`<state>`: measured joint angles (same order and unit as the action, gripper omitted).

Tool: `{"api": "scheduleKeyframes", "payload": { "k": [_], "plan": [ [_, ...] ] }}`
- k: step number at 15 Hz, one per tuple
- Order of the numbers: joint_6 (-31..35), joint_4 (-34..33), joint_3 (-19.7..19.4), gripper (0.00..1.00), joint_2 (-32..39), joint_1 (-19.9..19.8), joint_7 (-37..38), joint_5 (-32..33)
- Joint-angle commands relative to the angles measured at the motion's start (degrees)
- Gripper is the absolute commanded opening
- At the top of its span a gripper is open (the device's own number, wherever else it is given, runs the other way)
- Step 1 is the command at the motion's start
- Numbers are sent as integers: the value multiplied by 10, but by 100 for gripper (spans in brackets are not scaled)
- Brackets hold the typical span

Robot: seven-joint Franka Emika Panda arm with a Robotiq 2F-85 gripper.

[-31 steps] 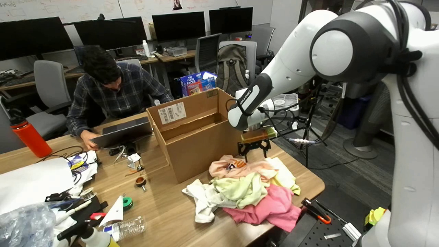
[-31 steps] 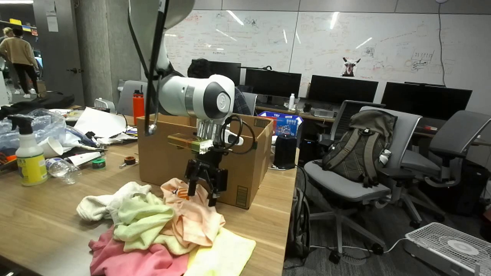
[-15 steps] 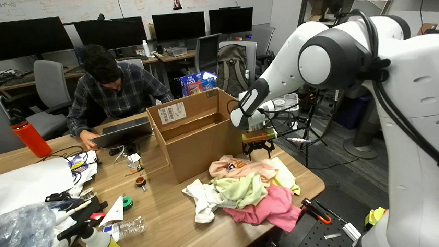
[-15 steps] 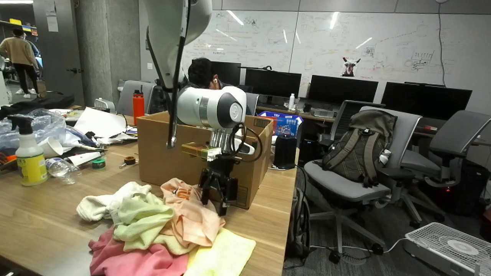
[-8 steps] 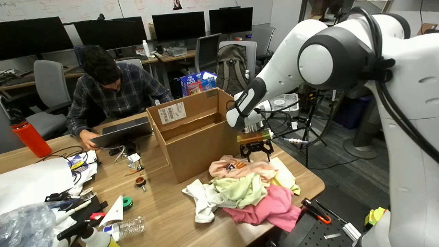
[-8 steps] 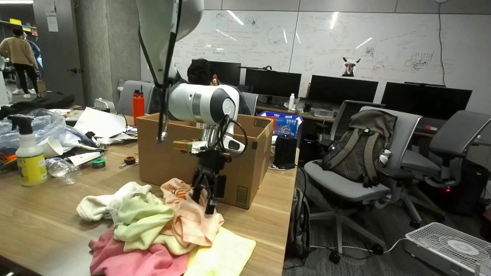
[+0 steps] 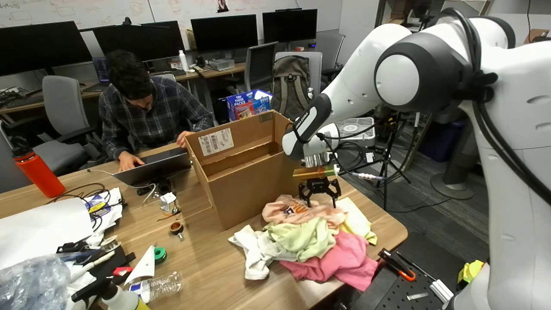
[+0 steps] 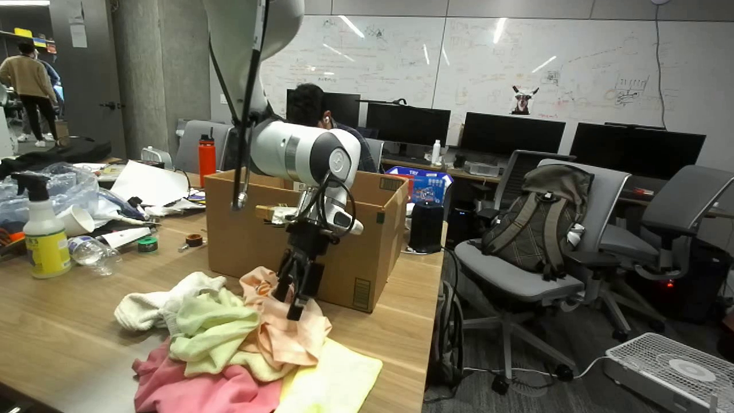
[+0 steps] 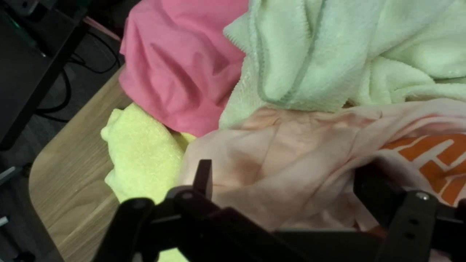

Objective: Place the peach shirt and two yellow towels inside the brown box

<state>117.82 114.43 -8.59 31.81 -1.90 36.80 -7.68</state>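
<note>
Beside the rectangular brown cardboard box (image 7: 254, 193), I have the black two-fingered hand (image 7: 321, 205) spread wide over the crumpled peach fabric shirt (image 8: 289, 338) (contact unclear).

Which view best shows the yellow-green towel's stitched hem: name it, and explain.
The wrist view: it looks closely down on the yellow-green towel, so the stitched hem stands out, though the picture's edge crops the towel. Both exterior views show the towel near the brown box, its hem too small to make out clearly.
</note>
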Motion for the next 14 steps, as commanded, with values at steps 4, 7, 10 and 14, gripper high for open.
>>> {"api": "scheduleKeyframes", "payload": {
  "k": [4, 7, 10, 14],
  "plan": [
    [-34, -24, 15, 100, 1, -27, -83, -62],
    [-22, -34, 8, 100, 6, -31, -107, -53],
    [8, -49, 1, 100, 21, -36, -116, -51],
    [10, -57, 0, 100, 35, -46, -113, -58]
  ]
}}
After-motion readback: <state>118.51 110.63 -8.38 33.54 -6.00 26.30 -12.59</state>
